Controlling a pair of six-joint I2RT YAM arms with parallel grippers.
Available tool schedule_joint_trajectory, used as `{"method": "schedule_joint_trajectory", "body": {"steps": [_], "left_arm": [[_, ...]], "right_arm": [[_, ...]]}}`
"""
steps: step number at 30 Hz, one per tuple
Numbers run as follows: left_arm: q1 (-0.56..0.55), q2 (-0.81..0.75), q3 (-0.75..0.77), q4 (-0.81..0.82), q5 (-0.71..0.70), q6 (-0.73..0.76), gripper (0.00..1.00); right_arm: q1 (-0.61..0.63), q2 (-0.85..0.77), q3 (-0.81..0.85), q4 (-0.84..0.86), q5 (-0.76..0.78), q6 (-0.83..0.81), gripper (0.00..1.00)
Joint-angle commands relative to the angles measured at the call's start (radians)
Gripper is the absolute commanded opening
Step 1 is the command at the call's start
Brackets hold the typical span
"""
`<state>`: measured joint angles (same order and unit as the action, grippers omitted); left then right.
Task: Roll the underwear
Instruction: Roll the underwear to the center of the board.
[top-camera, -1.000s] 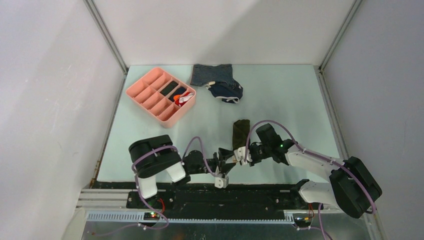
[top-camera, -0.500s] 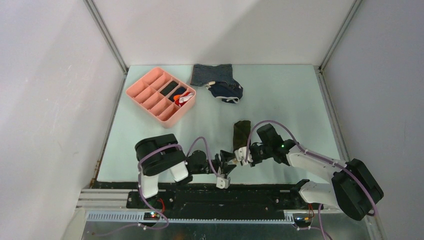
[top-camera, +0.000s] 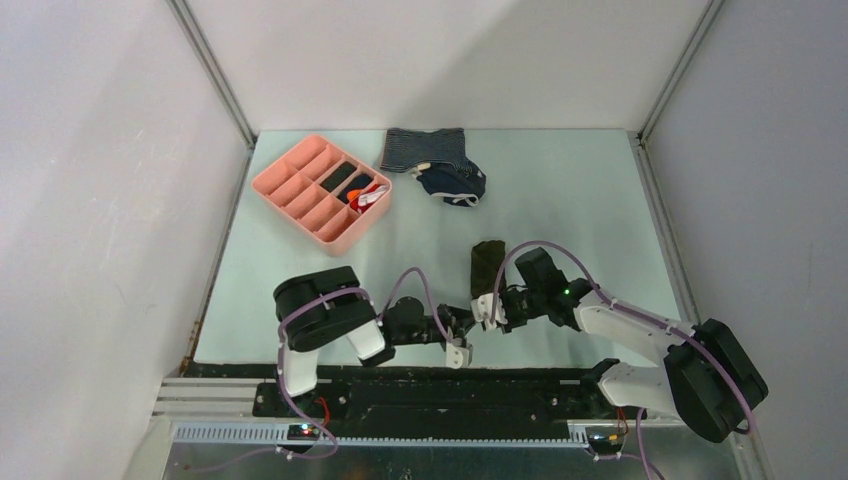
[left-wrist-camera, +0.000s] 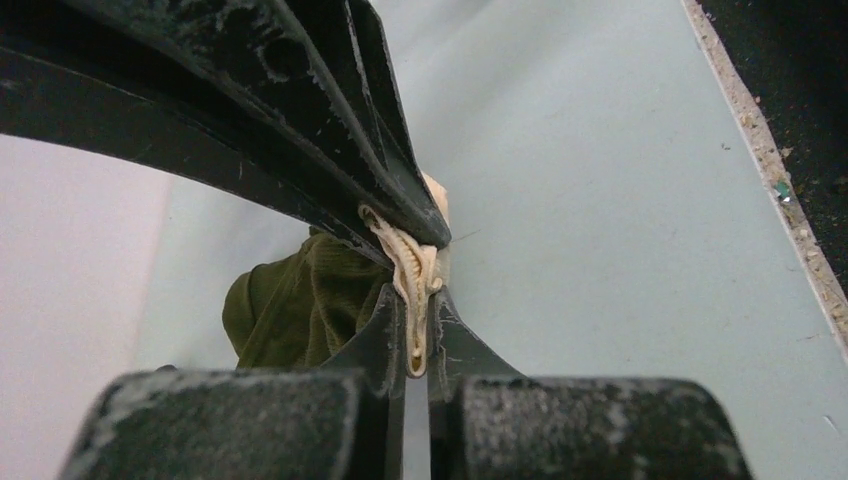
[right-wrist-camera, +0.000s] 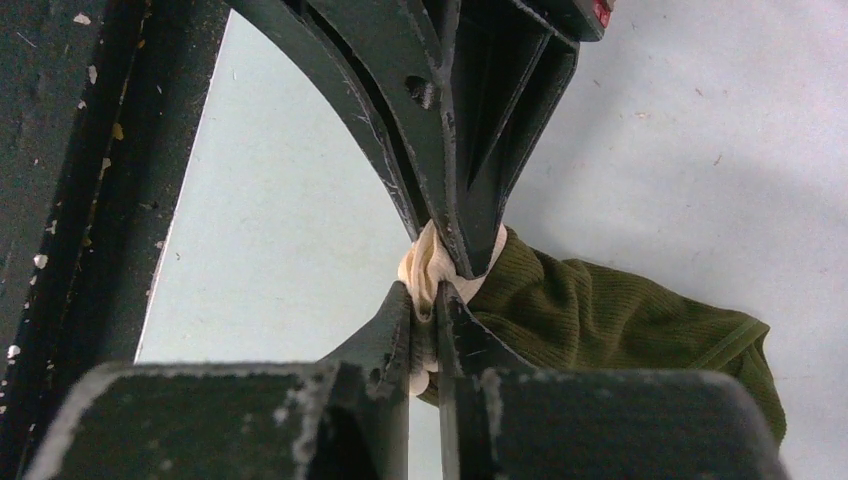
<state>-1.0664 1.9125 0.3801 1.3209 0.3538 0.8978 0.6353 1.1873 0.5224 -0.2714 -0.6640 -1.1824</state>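
The underwear (top-camera: 487, 263) is a dark olive ribbed cloth with a cream edge, lying lengthwise near the table's front middle. Both grippers meet at its near end. In the left wrist view my left gripper (left-wrist-camera: 418, 300) is shut on the cream edge, with olive cloth (left-wrist-camera: 300, 310) bunched just left of the jaws. In the right wrist view my right gripper (right-wrist-camera: 428, 292) pinches the same cream edge, and the olive cloth (right-wrist-camera: 620, 320) trails off to the right. From above, the left gripper (top-camera: 466, 328) sits low beside the right gripper (top-camera: 489, 308).
A pink compartment tray (top-camera: 290, 195) stands at the back left with small items in it. A blue-grey striped garment (top-camera: 420, 148) and a navy white-trimmed garment (top-camera: 455, 185) lie at the back centre. The table's front edge (left-wrist-camera: 770, 170) runs close to the left gripper.
My left gripper slid right to the underwear's near end and closed on its cream edge. The right gripper stayed at the same end.
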Motion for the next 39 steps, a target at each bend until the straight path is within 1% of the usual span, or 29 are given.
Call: {"method": "schedule_joint_trajectory", "body": {"steps": [1, 2, 3, 4, 5, 6, 7, 8, 9, 11, 12, 13, 14, 15, 18, 19, 20, 22, 24, 26, 28, 29, 30, 31, 32, 33, 34, 36, 39], "left_arm": [[-0.004, -0.008, 0.022, 0.014, -0.012, -0.019, 0.0], [-0.005, -0.014, 0.014, 0.005, -0.009, -0.024, 0.0], [-0.004, -0.019, 0.009, 0.001, -0.01, -0.035, 0.0], [-0.004, -0.027, 0.003, -0.012, -0.007, -0.042, 0.0], [-0.004, -0.032, 0.001, -0.025, -0.004, -0.055, 0.0], [-0.004, -0.042, 0.0, -0.066, 0.004, -0.061, 0.0], [-0.004, -0.047, 0.002, -0.088, 0.008, -0.08, 0.0], [-0.004, -0.056, 0.006, -0.131, 0.019, -0.091, 0.0], [-0.003, -0.059, 0.01, -0.152, 0.024, -0.113, 0.0], [-0.001, -0.067, 0.025, -0.209, 0.033, -0.147, 0.0], [0.0, -0.07, 0.035, -0.243, 0.041, -0.155, 0.0], [0.003, -0.072, 0.042, -0.278, 0.047, -0.166, 0.0], [0.004, -0.073, 0.056, -0.293, 0.052, -0.168, 0.0], [0.006, -0.074, 0.062, -0.326, 0.054, -0.171, 0.0], [0.009, -0.081, 0.08, -0.385, 0.057, -0.168, 0.0], [0.009, -0.089, 0.08, -0.405, 0.058, -0.166, 0.0], [0.009, -0.095, 0.08, -0.419, 0.06, -0.165, 0.0], [0.009, -0.112, 0.082, -0.459, 0.058, -0.168, 0.0], [0.009, -0.129, 0.08, -0.479, 0.051, -0.176, 0.0], [0.008, -0.14, 0.078, -0.488, 0.048, -0.176, 0.0], [0.008, -0.147, 0.074, -0.489, 0.046, -0.173, 0.0], [0.008, -0.154, 0.07, -0.491, 0.045, -0.173, 0.0], [0.008, -0.158, 0.067, -0.495, 0.045, -0.174, 0.0], [0.008, -0.171, 0.061, -0.502, 0.045, -0.175, 0.0], [0.007, -0.179, 0.056, -0.51, 0.045, -0.174, 0.0], [0.007, -0.194, 0.04, -0.511, 0.044, -0.172, 0.0], [0.008, -0.21, 0.032, -0.51, 0.041, -0.171, 0.0], [0.008, -0.232, 0.004, -0.509, 0.035, -0.172, 0.0], [0.008, -0.26, -0.039, -0.508, 0.023, -0.18, 0.0]], "right_arm": [[0.008, -0.023, 0.018, 0.016, -0.024, 0.026, 0.17], [0.006, -0.032, 0.018, 0.025, 0.004, 0.041, 0.25], [0.005, -0.046, 0.018, 0.045, 0.019, 0.079, 0.3], [0.003, -0.056, 0.018, 0.054, 0.049, 0.096, 0.41], [0.003, -0.077, 0.018, 0.068, 0.064, 0.131, 0.44], [0.005, -0.091, 0.018, 0.075, 0.096, 0.15, 0.51], [0.005, -0.118, 0.018, 0.094, 0.112, 0.191, 0.54], [0.012, -0.135, 0.018, 0.103, 0.151, 0.211, 0.62], [0.016, -0.171, 0.018, 0.126, 0.17, 0.255, 0.65], [0.023, -0.223, 0.018, 0.156, 0.236, 0.331, 0.77], [0.022, -0.236, 0.018, 0.163, 0.287, 0.399, 0.8], [0.021, -0.26, 0.018, 0.178, 0.348, 0.436, 0.85], [0.019, -0.278, 0.018, 0.182, 0.384, 0.516, 0.88], [0.012, -0.285, 0.018, 0.183, 0.45, 0.555, 0.96], [-0.009, -0.299, 0.018, 0.175, 0.593, 0.793, 0.99], [-0.021, -0.297, 0.022, 0.166, 0.621, 0.834, 0.99], [-0.03, -0.289, 0.026, 0.14, 0.62, 0.895, 0.99], [-0.057, -0.279, 0.039, 0.103, 0.566, 0.961, 0.97], [-0.084, -0.277, 0.055, 0.074, 0.527, 1.027, 0.94], [-0.107, -0.271, 0.062, 0.059, 0.515, 1.079, 0.89], [-0.126, -0.246, 0.062, 0.052, 0.519, 1.123, 0.76], [-0.137, -0.23, 0.062, 0.051, 0.523, 1.16, 0.73], [-0.147, -0.194, 0.064, 0.055, 0.513, 1.18, 0.61], [-0.148, -0.17, 0.072, 0.054, 0.51, 1.192, 0.55], [-0.146, -0.116, 0.088, 0.066, 0.513, 1.204, 0.47], [-0.149, -0.069, 0.096, 0.075, 0.516, 1.24, 0.43], [-0.153, -0.049, 0.106, 0.097, 0.524, 1.259, 0.36], [-0.152, 0.001, 0.125, 0.112, 0.535, 1.315, 0.28], [-0.142, 0.088, 0.158, 0.088, 0.533, 1.383, 0.21]]}}
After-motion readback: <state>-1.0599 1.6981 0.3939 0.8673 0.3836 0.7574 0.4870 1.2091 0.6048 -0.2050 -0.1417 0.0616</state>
